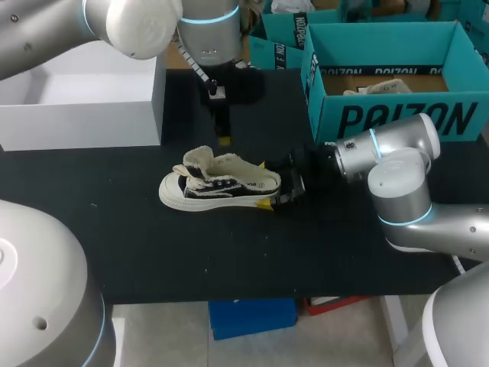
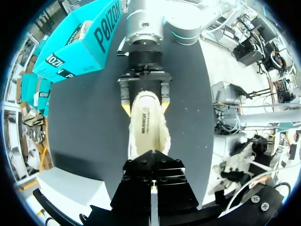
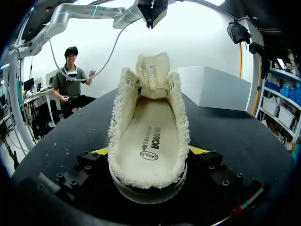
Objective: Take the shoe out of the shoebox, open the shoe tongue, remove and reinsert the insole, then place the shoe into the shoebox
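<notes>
A black and white shoe (image 1: pixel 221 183) with a fleecy lining lies on its sole at the middle of the black table, toe to the left. Its tongue (image 3: pixel 153 75) stands pulled up, and the cream insole (image 3: pixel 149 136) lies inside. My right gripper (image 1: pixel 276 186) is shut on the heel, a yellow fingertip (image 3: pixel 101 150) against each side; the left wrist view shows this right gripper (image 2: pixel 145 107) straddling the heel too. My left gripper (image 1: pixel 224 140) hangs shut above the tongue and holds nothing. The left gripper (image 3: pixel 151 21) is clear of the shoe (image 2: pixel 146 127).
The teal shoebox (image 1: pixel 397 84) stands open at the back right with pale material inside. A second teal box (image 1: pixel 279 46) lies behind it. A white box (image 1: pixel 84 99) sits at the back left. The table's front half is bare black cloth.
</notes>
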